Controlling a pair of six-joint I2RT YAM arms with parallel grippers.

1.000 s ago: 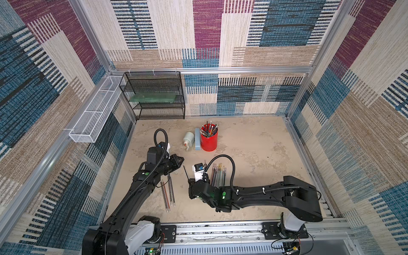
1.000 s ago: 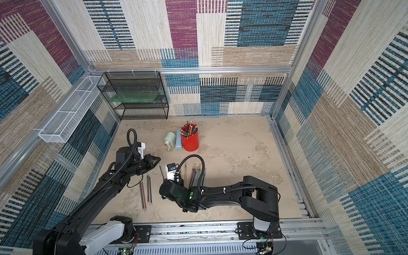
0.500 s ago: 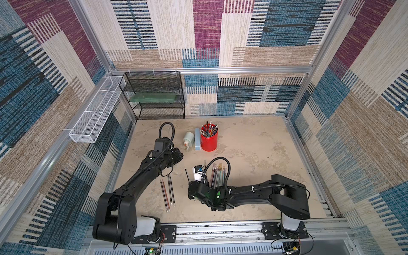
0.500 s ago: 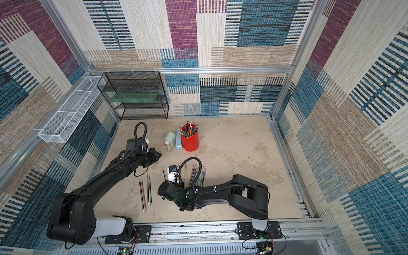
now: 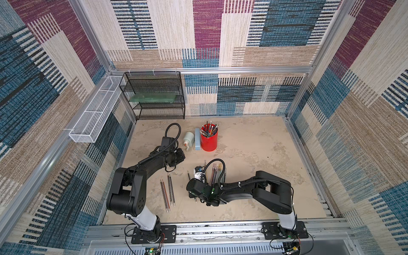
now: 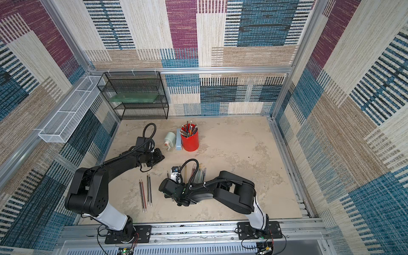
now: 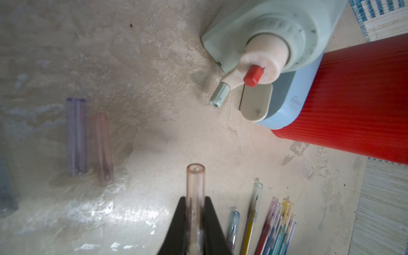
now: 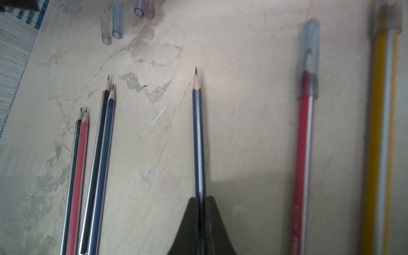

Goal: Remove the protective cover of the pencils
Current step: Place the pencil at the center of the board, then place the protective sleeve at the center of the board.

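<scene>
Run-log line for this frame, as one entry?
left jaws: shut on pinkish cover | right jaws: shut on blue pencil, tip bare | table: four bare pencils; capped pencils not yet done

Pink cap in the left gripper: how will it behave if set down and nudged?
Likely rolls: the pink cap is a smooth round tube, and the table looks flat. Probably very light: thin, see-through, hollow. Possibly slippery: the left gripper pinches a glossy curved wall.
</scene>
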